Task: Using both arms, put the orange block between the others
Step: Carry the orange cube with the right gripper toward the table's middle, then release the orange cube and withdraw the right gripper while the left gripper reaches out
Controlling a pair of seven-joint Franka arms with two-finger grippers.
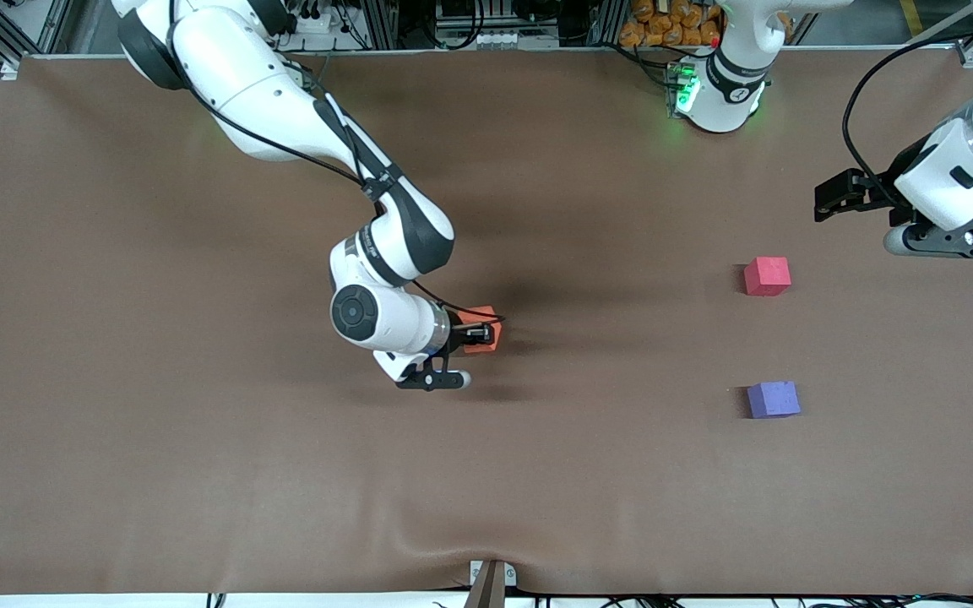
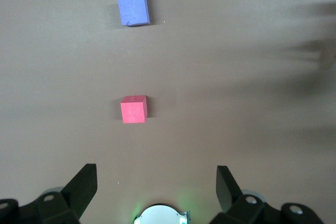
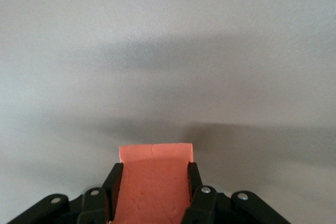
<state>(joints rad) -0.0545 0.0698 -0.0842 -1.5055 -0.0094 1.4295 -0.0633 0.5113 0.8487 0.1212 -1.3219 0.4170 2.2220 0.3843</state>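
Note:
My right gripper is shut on the orange block, holding it over the middle of the table; in the right wrist view the orange block fills the gap between the two black fingers. The pinkish-red cube and the purple cube sit on the mat toward the left arm's end, the purple one nearer the front camera. My left gripper hangs open and empty above the mat near the pinkish-red cube. Its wrist view shows the pinkish-red cube and the purple cube.
A brown mat covers the whole table. Another arm's green-lit base stands at the table's top edge. A small bracket sits at the mat's front edge.

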